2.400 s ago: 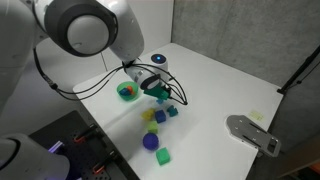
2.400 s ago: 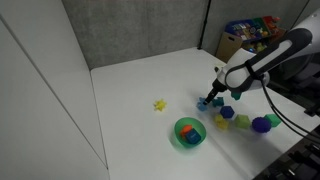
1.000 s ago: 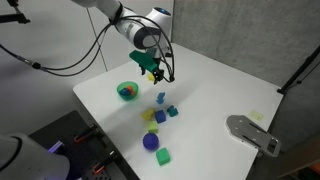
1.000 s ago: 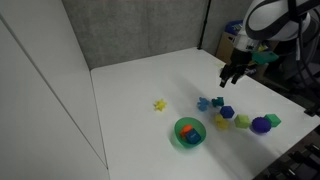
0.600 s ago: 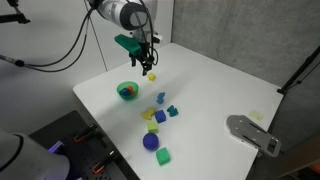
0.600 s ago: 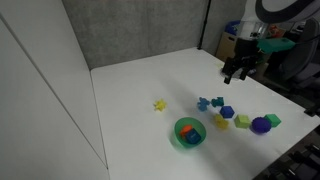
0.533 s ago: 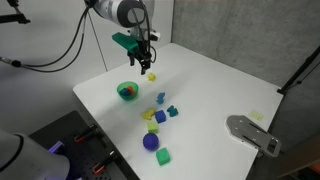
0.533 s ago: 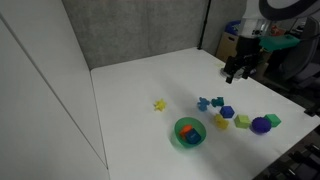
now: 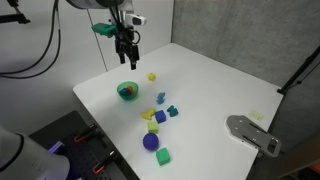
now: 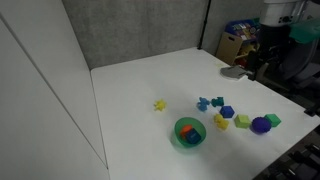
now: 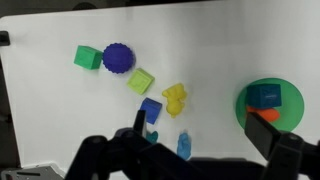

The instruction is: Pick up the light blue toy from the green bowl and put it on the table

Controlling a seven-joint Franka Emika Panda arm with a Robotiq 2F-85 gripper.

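The green bowl [image 9: 127,92] sits near the table's edge and shows in both exterior views [image 10: 188,132] and the wrist view [image 11: 270,105]. It holds a darker blue block and an orange piece. The tiny light blue toy [image 11: 184,146] lies on the white table [image 9: 215,85], apart from the bowl, and also shows in both exterior views [image 10: 203,103] [image 9: 161,98]. My gripper [image 9: 128,62] hangs high above the table, far from the toy, open and empty. Its dark fingers frame the wrist view [image 11: 200,128].
Small blocks lie beside the toy: a teal piece [image 11: 152,135], a blue cube [image 11: 150,109], a yellow toy [image 11: 175,99], a light green cube [image 11: 140,81], a dark blue-purple ball [image 11: 118,57] and a green cube [image 11: 88,56]. A yellow star [image 10: 158,104] lies apart.
My gripper has lifted from the block cluster and swung up and back, away from the table. The light blue toy stays on the table where the gripper was.
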